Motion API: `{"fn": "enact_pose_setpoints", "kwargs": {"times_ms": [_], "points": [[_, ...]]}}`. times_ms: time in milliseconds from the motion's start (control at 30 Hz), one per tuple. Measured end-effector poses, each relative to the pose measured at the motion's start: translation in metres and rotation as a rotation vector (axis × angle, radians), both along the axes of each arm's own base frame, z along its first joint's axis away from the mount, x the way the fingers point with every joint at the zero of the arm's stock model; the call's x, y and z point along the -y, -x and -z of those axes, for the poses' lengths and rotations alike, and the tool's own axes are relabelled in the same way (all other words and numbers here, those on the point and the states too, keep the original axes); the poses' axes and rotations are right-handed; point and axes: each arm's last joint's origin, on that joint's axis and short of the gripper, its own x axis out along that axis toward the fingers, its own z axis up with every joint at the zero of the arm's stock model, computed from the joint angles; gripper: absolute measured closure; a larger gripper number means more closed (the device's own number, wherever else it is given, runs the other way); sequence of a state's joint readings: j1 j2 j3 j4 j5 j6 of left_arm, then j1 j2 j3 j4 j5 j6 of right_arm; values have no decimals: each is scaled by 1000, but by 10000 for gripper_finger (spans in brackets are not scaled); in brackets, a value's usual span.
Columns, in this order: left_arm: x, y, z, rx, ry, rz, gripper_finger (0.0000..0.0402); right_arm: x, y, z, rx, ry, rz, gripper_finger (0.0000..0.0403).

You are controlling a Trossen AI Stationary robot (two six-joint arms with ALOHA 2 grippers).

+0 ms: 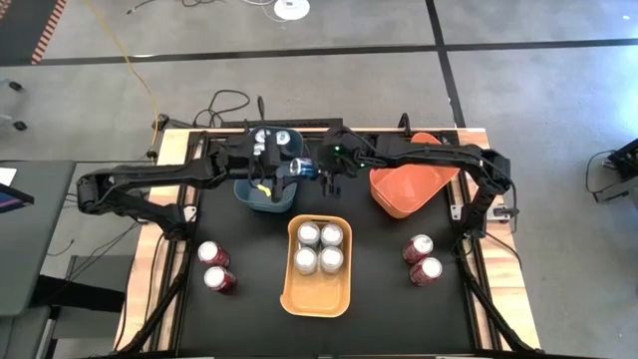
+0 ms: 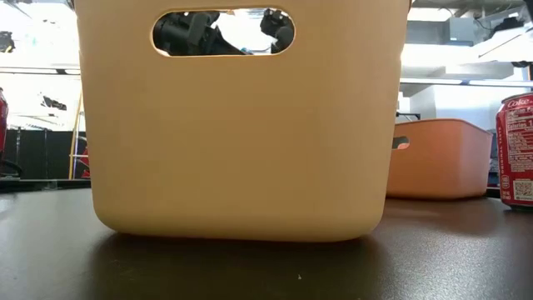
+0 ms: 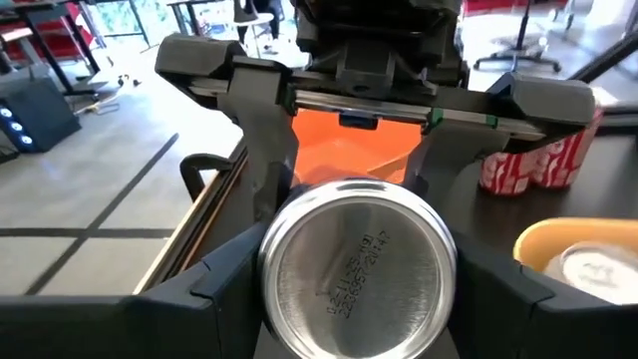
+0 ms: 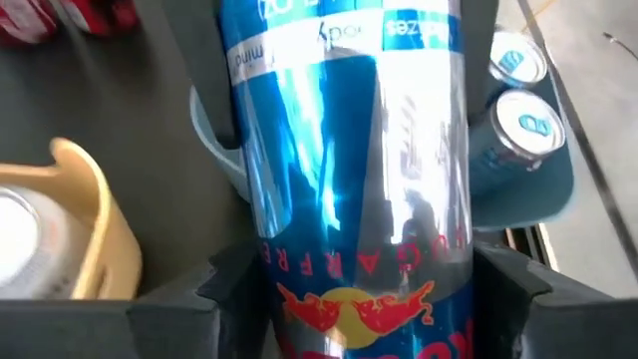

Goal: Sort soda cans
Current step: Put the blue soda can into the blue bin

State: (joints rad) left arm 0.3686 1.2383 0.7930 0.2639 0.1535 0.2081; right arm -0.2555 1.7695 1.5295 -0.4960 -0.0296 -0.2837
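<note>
Passing the light blue and silver metal soda can (image 3: 357,264) cleanly depends on one grip staying firm until the other is sure. The left gripper's (image 1: 285,168) dark fingers (image 3: 219,289) lie snug against both sides of the can near the end that carries the stamped code. The right gripper's (image 1: 317,168) fingers (image 4: 234,294) press its flanks at the far end, so both seem closed on it. The can hangs above the table, just over the near edge of the teal plastic bin (image 1: 249,197).

To my eye this is a hand-over, though I cannot tell which gripper will release. The releasing fingers should open only slightly and draw straight back along the can.

Its long axis lies level, running from one gripper to the other, with the stamped end toward the left wrist. It must be tipped upright to stand beside the two blue cans (image 4: 518,130) already in the bin.
</note>
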Motion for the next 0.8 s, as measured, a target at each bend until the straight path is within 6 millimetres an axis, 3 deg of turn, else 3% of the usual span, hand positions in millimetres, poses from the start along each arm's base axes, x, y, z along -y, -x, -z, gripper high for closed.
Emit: {"fn": "enact_pose_setpoints", "kwargs": {"times_ms": [233, 467, 800], "points": [[-5, 16, -18, 87, 13, -48, 166, 12, 15, -24, 120, -95, 75, 78], [-4, 29, -30, 144, 7, -102, 166, 22, 43, -45, 347, -155, 53, 34], [4, 78, -16, 410, 5, -135, 166, 24, 74, 5, 840, -265, -33, 13]]}}
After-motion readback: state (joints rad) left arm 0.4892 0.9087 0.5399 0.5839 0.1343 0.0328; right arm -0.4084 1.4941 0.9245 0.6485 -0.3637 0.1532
